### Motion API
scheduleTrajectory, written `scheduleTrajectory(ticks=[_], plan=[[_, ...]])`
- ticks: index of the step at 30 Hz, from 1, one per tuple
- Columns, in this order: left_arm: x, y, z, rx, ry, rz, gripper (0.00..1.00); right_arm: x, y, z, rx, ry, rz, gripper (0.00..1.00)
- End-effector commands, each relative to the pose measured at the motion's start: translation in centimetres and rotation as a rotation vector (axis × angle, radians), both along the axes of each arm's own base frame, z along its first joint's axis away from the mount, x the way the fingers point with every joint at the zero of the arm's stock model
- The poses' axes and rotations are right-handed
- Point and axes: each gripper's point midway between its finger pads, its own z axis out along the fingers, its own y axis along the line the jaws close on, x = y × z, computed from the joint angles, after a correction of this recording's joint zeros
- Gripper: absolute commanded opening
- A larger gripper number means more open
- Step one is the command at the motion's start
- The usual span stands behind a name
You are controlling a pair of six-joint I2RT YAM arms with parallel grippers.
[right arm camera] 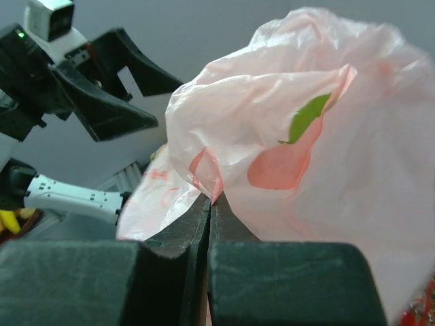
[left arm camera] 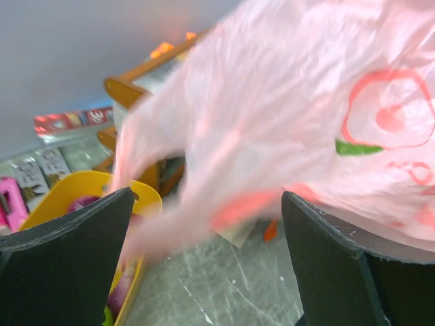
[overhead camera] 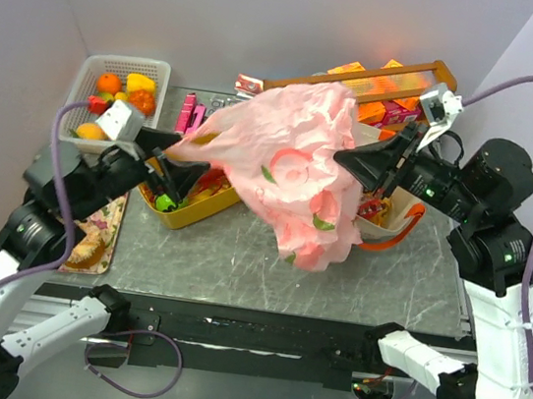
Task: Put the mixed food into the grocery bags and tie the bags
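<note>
Top external, right claw [overhead camera: 344,157] pinching pink bag [overhead camera: 291,163], left claw [overhead camera: 180,163] wide, fruit [overhead camera: 128,91] in basket [overhead camera: 92,62].

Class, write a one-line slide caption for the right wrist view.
Shut right gripper pinches a thin translucent pink plastic bag; the open left gripper faces it.

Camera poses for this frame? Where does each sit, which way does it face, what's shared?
Top external: above and behind the robot, looking down on the table; both arms show, pink bag between left gripper and right gripper.
Left wrist: on the left arm, looking past its open fingers at the bag and yellow tub.
Right wrist: on the right arm, looking past its shut fingers pinching the bag; left gripper beyond.
Shared: all see the bag.
</note>
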Motion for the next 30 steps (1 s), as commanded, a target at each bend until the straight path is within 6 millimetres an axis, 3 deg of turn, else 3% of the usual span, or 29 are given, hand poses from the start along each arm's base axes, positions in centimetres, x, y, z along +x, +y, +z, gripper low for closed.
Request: scheduleTrajectory(ticks=[1,2,5,6,7,9,10,13,14,16,18,21,25,30], plan=[[-1.4,2.4,0.9,0.023,-0.101,0.074,0.96,-0.3,1.0,-1.2,-0.031,-0.017,0.076,0.00],[-2.7,3.1,1.5,0.006,-0.142,0.074,0.96,0.7,1.5,-3.0,-0.040,0.022,0.083,0.00],[-4.5,3.6,0.8,0.003,-0.166,0.050,0.96,1.5,3.1,-7.5,-0.042,0.132,0.157,0.00],[-4.9,3.4,0.1,0.014,-0.152,0.028,0.96,1.9,3.5,-7.8,-0.027,0.114,0.182,0.00],[-4.8,3.0,-1.2,0.032,-0.129,0.004,0.96,2.2,3.9,-9.6,-0.036,0.155,0.198,0.00],[-5.3,1.4,-4.0,0.084,-0.063,-0.098,0.96,3.1,4.0,-11.0,-0.052,0.187,0.201,0.00],[-4.9,0.8,-6.0,0.107,-0.013,-0.118,0.96,3.5,3.9,-11.8,-0.051,0.215,0.202,0.00],[-3.7,0.2,-9.3,0.150,0.046,-0.127,0.96,5.4,2.7,-13.3,0.002,0.317,0.239,0.00],[-3.5,0.2,-9.7,0.152,0.043,-0.122,0.96,6.4,1.3,-13.6,0.024,0.340,0.224,0.00],[-3.5,-0.6,-10.7,0.158,0.047,-0.165,0.96,7.6,0.5,-14.7,0.027,0.365,0.194,0.00],[-3.5,-1.2,-11.7,0.175,0.063,-0.203,0.96,8.6,-0.4,-15.2,0.024,0.375,0.155,0.00],[-2.0,-1.2,-13.6,0.235,0.087,-0.174,0.96,9.4,-1.4,-14.9,0.043,0.378,0.147,0.00],[1.8,1.5,-14.6,0.297,0.095,0.061,0.96,10.0,-2.4,-14.6,0.053,0.383,0.123,0.00],[2.2,0.8,-16.2,0.369,0.063,0.011,0.96,10.2,-2.7,-14.6,0.062,0.396,0.111,0.00]])
